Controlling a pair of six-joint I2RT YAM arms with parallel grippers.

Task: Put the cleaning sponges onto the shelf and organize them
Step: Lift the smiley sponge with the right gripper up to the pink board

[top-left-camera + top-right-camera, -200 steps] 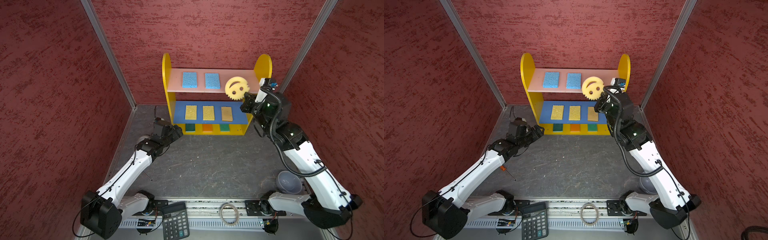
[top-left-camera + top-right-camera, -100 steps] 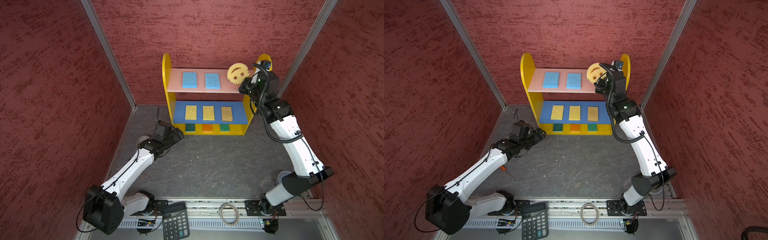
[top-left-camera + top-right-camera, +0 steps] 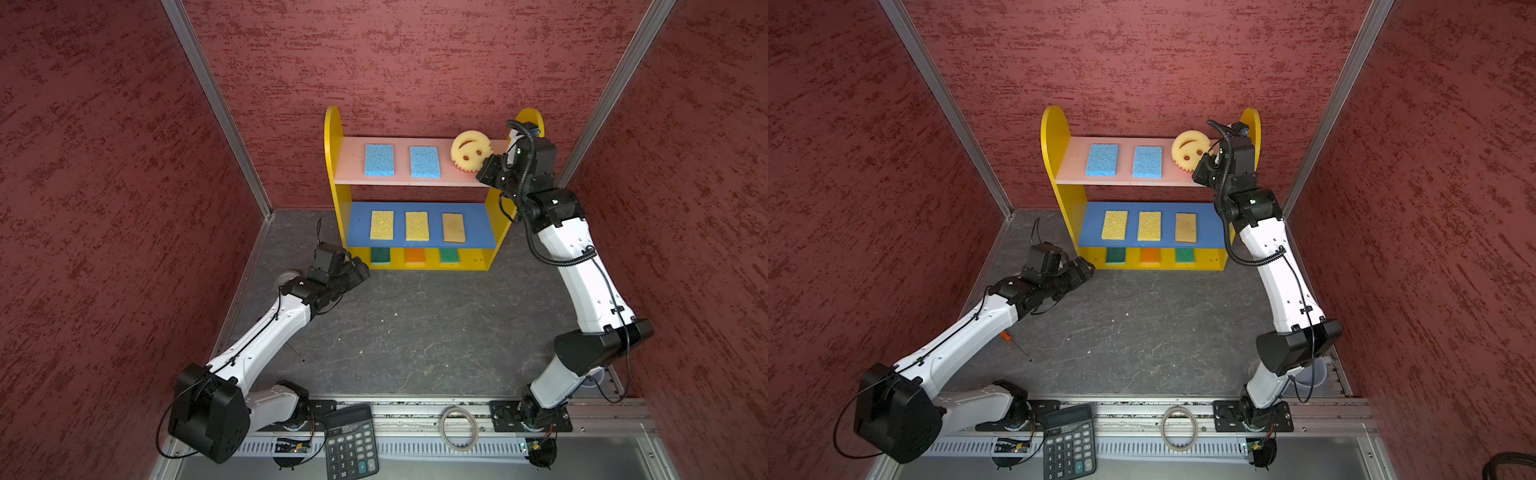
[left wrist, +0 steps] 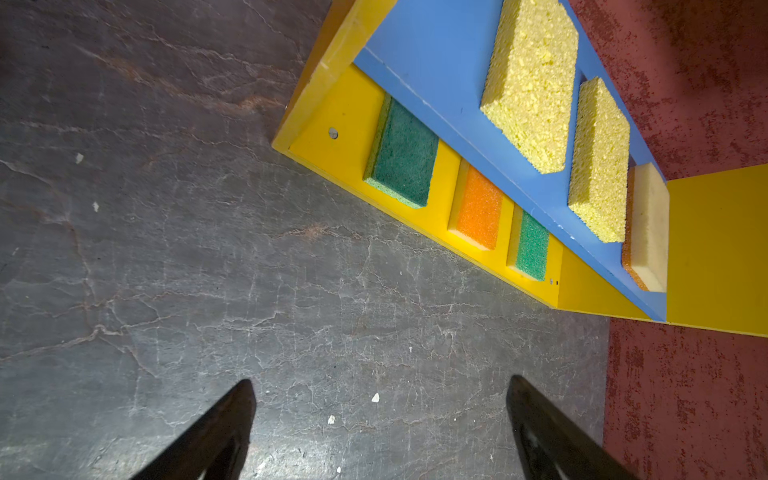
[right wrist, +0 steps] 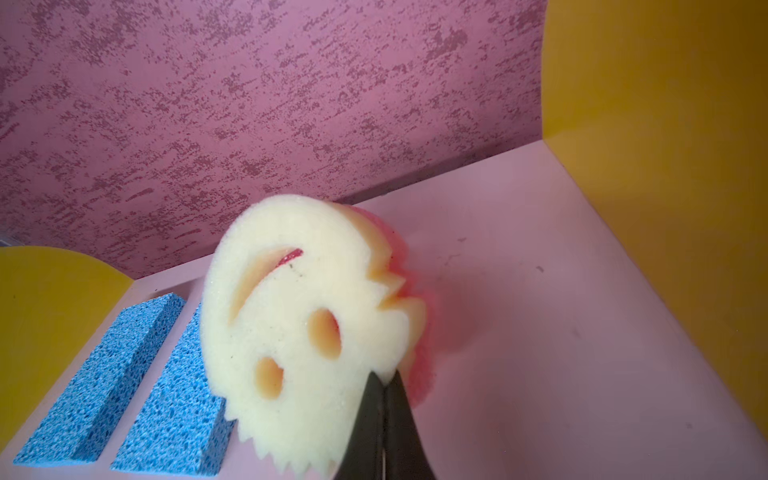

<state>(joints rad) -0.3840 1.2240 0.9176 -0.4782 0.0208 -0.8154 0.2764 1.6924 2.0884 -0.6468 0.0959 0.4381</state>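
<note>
The shelf [image 3: 333, 166] [image 3: 1054, 137] stands against the back wall. Two blue sponges [image 3: 379, 160] [image 3: 424, 162] lie on its pink top board. On the blue middle board are two yellow sponges [image 3: 381, 225] [image 3: 417, 225] and a tan one [image 3: 453, 227]. The bottom board carries a green [image 3: 380, 256], an orange [image 3: 414, 256] and another green sponge [image 3: 449, 255]. My right gripper [image 3: 490, 164] [image 5: 384, 376] is shut on the toothed rim of the round smiley sponge [image 3: 469, 150] [image 5: 299, 324], holding it tilted over the top board's right end. My left gripper [image 3: 359, 268] [image 4: 380, 384] hangs open and empty over the floor by the shelf's lower left corner.
A black calculator [image 3: 351, 440] and a clear ring [image 3: 458, 428] lie on the front rail. A small screwdriver [image 3: 1013, 343] lies on the floor under my left arm. A pale cup [image 3: 1312, 376] stands by the right arm's base. Red walls close in three sides.
My right gripper has carried the smiley sponge from in front of the top board back over the top board's right end. My left arm has barely moved.
</note>
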